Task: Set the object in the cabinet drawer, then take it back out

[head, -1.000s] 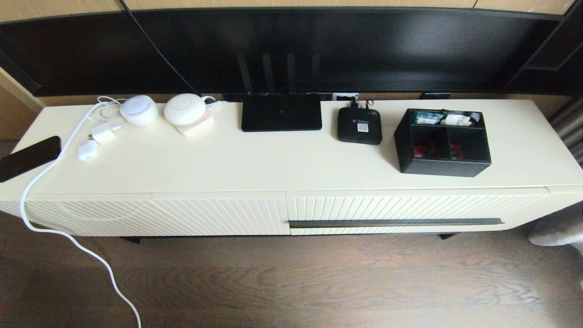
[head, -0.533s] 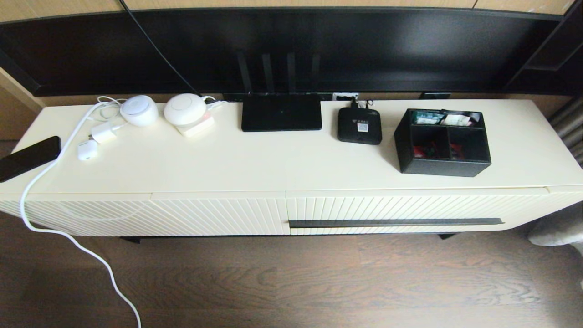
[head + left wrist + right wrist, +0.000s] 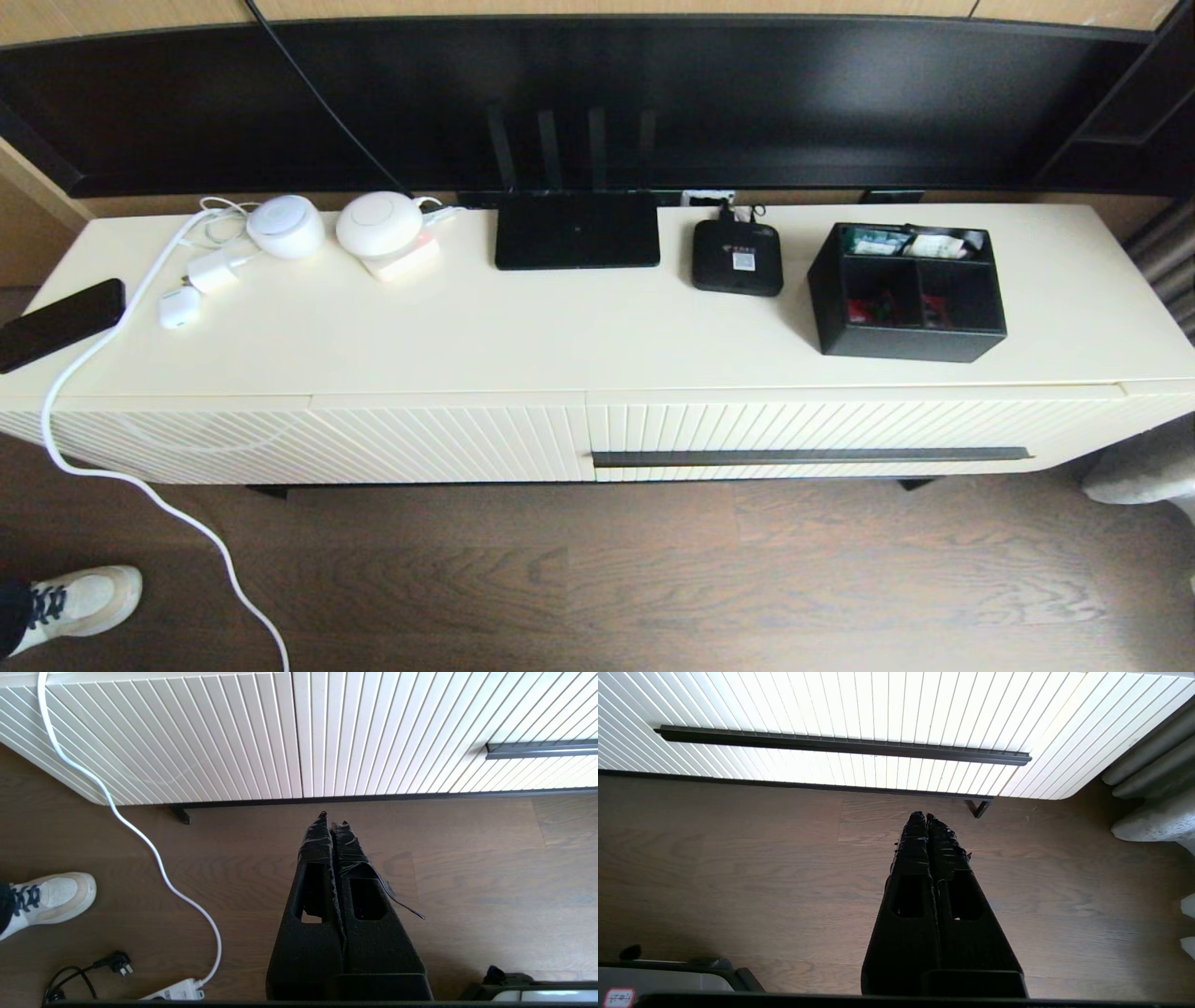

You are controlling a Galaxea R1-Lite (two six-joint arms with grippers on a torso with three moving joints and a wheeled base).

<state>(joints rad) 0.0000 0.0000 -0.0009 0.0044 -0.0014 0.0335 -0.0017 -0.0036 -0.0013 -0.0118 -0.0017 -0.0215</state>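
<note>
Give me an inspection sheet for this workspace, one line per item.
Surface: cream cabinet top.
Job's things: organizer box on the top at right; drawer closed, bar handle free.
Clutter: router, set-top box, two round white devices, phone.
Grippers: left gripper and right gripper, fingers shut, over the floor, holding nothing.
Cables: white cable hanging to the floor.
Surroundings: a sneaker on the wood floor.

A: Where is the left hand [image 3: 332, 820]?
B: Low over the wood floor [image 3: 490, 872], just short of the ribbed cabinet front [image 3: 289, 732], its two black fingers [image 3: 317, 844] pressed together.
A: What else is near that cabinet?
B: A white cable [image 3: 140, 833] trails down from it to a power strip [image 3: 175, 990]; a white sneaker [image 3: 49, 898] stands beyond the cable. The drawer handle [image 3: 542, 750] shows on the cabinet's other side.
</note>
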